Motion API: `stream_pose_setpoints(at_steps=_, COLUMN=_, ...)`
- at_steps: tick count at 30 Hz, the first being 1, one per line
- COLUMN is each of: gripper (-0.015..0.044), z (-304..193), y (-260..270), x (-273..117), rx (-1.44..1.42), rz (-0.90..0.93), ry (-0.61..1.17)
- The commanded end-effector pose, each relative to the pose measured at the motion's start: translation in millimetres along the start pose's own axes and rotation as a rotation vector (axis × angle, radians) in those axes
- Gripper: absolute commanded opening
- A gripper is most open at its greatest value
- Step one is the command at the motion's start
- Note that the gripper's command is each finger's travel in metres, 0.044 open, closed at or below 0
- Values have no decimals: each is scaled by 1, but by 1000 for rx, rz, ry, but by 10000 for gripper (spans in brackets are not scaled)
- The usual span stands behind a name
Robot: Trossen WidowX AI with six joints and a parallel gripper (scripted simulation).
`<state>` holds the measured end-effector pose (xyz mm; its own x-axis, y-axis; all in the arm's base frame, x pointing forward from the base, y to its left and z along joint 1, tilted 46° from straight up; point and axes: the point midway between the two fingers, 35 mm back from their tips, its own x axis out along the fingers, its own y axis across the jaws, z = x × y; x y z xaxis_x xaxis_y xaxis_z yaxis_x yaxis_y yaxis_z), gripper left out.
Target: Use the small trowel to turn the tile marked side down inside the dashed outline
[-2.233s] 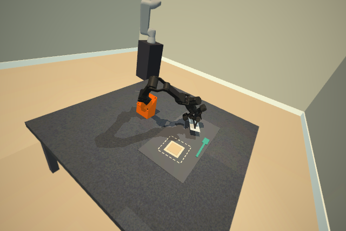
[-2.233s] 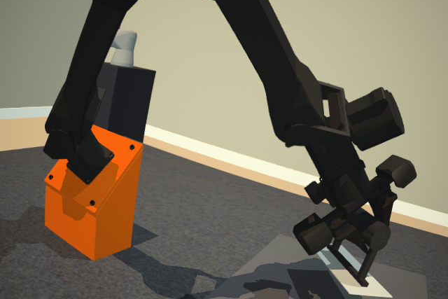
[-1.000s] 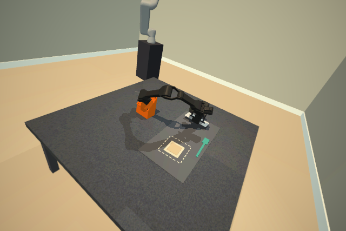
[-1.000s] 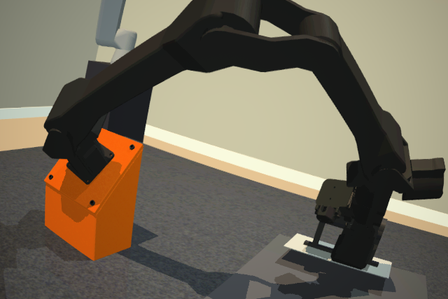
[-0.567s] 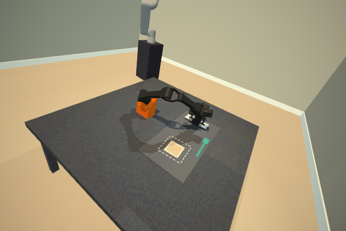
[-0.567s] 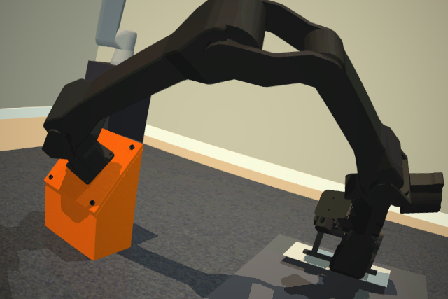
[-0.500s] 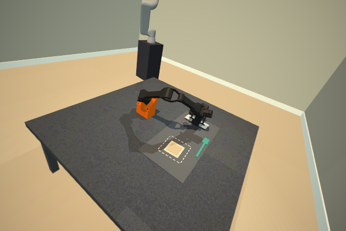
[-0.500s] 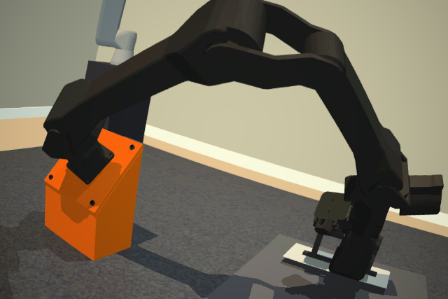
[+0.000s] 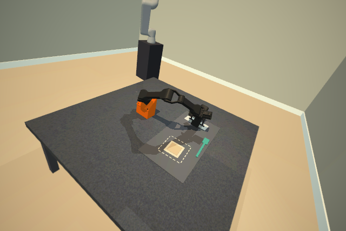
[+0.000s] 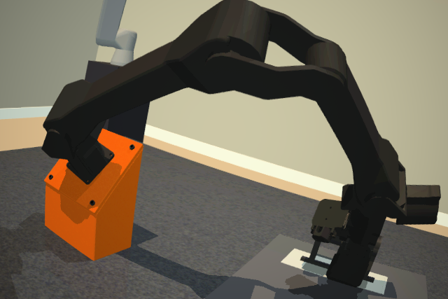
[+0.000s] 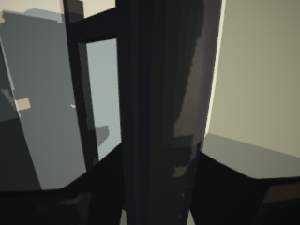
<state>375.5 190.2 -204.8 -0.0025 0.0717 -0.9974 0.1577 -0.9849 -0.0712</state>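
1. The tool [image 9: 197,121] [image 10: 348,268] [image 11: 151,143] looks closed around the handle [image 11: 157,94] of a pale, flat-bladed trowel [image 9: 206,127] [image 10: 378,283] [image 11: 49,141]. I'm taking that as the task's trowel.
2. The tile [image 9: 174,149] is inside the dashed outline [image 9: 185,154] on the mat [image 9: 183,173] [image 10: 265,258], well apart from the blade. Its top shows a tan middle with a paler border; can't tell if that's the marked side.
3. Here's the bit that matters: the blade's long axis runs upper left to lower right in the top view, the tool sits over its middle, and the tile is off its long side, down and to the left. So setting it down here shouldn't touch the tile.
4. Blade's very low over the mat, but I can't tell if it's fully resting.
5. My guess is the flip's done and this is the put-down. Settle the blade, open up, back straight off the handle. Sideways drift could drag it.
6. The green scoop-shaped thing [image 9: 202,147] by the mat's edge is separate, leave it.
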Motion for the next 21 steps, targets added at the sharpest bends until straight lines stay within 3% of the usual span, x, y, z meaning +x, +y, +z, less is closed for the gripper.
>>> stream_pose_setpoints(at_steps=1, gripper=184, z=-1, y=-3, x=0, rx=-10, rz=-12, ry=4)
stream_pose_setpoints(at_steps=6, gripper=300, z=-1, y=-3, x=0, rx=-10, rz=-12, ry=4)
stream_pose_setpoints(at_steps=15, gripper=300, z=-1, y=-3, x=-1, rx=-10, rz=-11, ry=3)
stream_pose_setpoints(at_steps=21, gripper=300, z=-2, y=-3, x=-33, rx=-8, rz=-8, ry=3)
